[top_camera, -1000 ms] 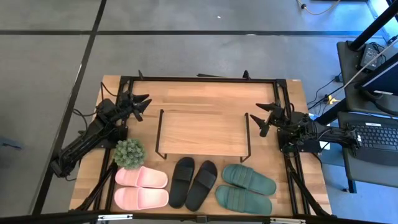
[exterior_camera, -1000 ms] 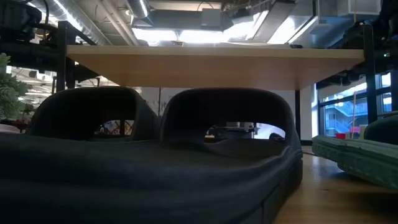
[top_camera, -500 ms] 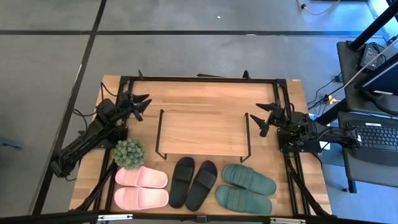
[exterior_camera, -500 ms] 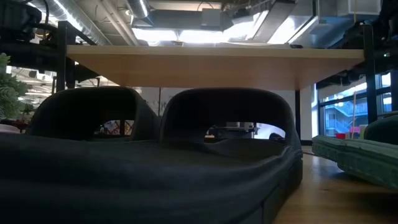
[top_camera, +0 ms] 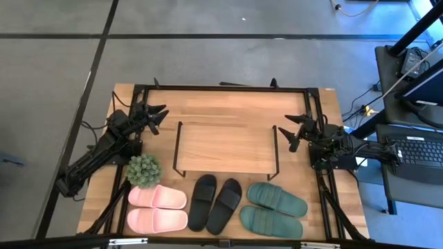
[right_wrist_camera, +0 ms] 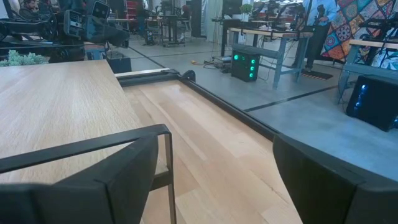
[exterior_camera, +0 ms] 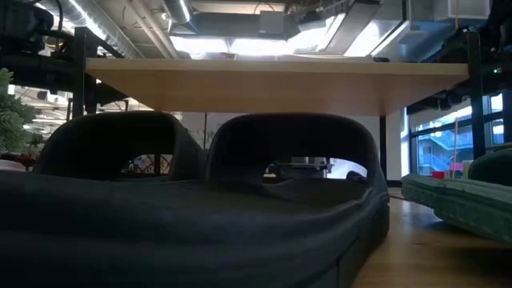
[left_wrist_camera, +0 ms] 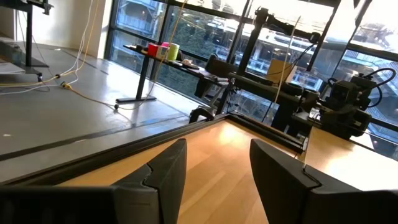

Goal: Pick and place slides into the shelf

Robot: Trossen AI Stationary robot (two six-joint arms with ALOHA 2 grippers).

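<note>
While both end effectors gape empty, black slides [top_camera: 215, 203] lie lengthwise toward shelf [top_camera: 225, 147].

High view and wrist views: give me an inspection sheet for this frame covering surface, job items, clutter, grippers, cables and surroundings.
Surface: light wooden table with black frame, bare behind the rack.
Job's things: low wooden-topped wire-legged shelf at centre, nothing on it; light pink foam slides, black foam slides and dark green foam slides in a row along the front edge.
Clutter: small green potted plant beside the pink pair.
Grippers: left gripper left of the shelf, open, empty; right gripper right of it, open, empty.
Cables: loose cables on the floor, right of the table.
Surroundings: grey floor; desk with keyboard at right.
</note>
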